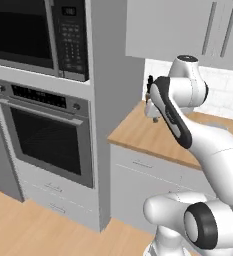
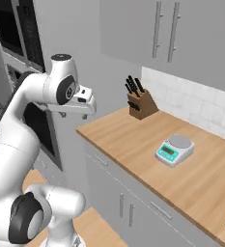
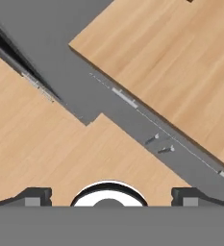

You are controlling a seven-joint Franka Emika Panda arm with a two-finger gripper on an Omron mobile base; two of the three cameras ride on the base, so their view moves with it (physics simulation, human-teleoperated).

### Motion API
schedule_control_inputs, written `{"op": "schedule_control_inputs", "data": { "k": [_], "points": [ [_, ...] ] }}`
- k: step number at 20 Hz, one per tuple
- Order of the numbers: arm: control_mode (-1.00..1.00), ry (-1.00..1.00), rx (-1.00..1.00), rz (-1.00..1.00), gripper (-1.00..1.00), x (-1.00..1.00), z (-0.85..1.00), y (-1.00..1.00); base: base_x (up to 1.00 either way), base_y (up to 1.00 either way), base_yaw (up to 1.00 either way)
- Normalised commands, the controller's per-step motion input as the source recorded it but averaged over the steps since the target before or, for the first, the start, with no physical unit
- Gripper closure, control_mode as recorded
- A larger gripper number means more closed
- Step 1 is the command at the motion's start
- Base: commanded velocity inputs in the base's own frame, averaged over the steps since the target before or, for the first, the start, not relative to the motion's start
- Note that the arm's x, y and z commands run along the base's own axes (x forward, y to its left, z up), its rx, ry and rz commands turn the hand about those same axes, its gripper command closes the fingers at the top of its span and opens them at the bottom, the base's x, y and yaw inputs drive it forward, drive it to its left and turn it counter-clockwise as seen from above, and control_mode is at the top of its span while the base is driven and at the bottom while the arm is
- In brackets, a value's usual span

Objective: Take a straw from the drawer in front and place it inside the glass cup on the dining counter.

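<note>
Nearest the cameras, the arm rises from the base and folds over at the elbow, carrying the gripper (image 3: 111, 196) high above the floor just off the corner of the wood counter (image 2: 147, 140); it points straight down, its jaws spread wide with nothing between them. Looking along the hand, the two dark fingertips (image 3: 32, 196) stand far apart over the wood floor (image 3: 46, 153), and past them run the grey cabinet fronts with a closed drawer (image 3: 125, 97) under the counter's edge, its small bar handle showing. Farther back on that counter sit a white kitchen scale (image 2: 174, 148) and a knife block (image 2: 139, 103) against the tiled wall, and to the left stands the built-in oven (image 1: 48, 132) with a microwave (image 1: 38, 35) above. No straw, glass or island counter can be made out here, so I judge the task barely begun: the drawer has yet to be pulled open, the straw picked out, carried over and dropped into the glass.
</note>
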Motion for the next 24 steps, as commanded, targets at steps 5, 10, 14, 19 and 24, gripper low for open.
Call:
{"op": "schedule_control_inputs", "data": {
  "k": [5, 10, 14, 19, 24],
  "points": [
    [1.00, 0.00, 0.00, 0.00, -1.00, 0.00, 0.00, 0.00, -0.19, -0.47, 0.39],
    [1.00, 0.00, 0.00, 0.00, -1.00, 0.00, 0.00, 0.00, -0.13, -0.54, 0.36],
    [1.00, 0.00, 0.00, 0.00, -1.00, 0.00, 0.00, 0.00, -0.01, -0.65, 0.39],
    [1.00, 0.00, 0.00, 0.00, -1.00, 0.00, 0.00, 0.00, -0.01, -0.73, 0.33],
    [1.00, 0.00, 0.00, 0.00, -1.00, 0.00, 0.00, 0.00, -0.11, -0.64, 0.25]
  ]
}}
